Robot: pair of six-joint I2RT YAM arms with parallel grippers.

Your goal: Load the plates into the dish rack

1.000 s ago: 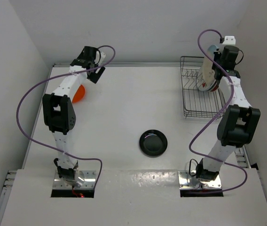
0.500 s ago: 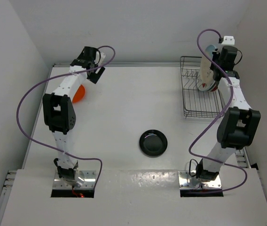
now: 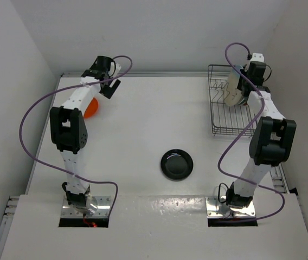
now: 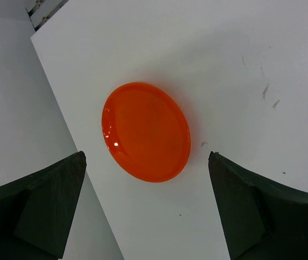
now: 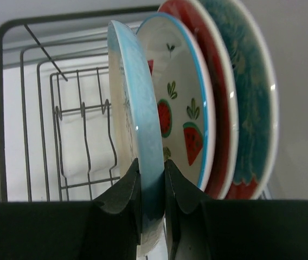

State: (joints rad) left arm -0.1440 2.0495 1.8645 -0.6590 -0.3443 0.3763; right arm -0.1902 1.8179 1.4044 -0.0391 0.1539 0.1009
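White surface: black plate at centre; orange plate flat at far left, beneath the left end effector, fingers spread wide. Right end effector clamps the rim of the cream-and-blue plate, upright at the dish rack, just beside the watermelon plate.

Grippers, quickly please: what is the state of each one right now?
Left gripper: open, above the orange plate, holding nothing.
Right gripper: closed on the edge of the cream-and-blue plate.
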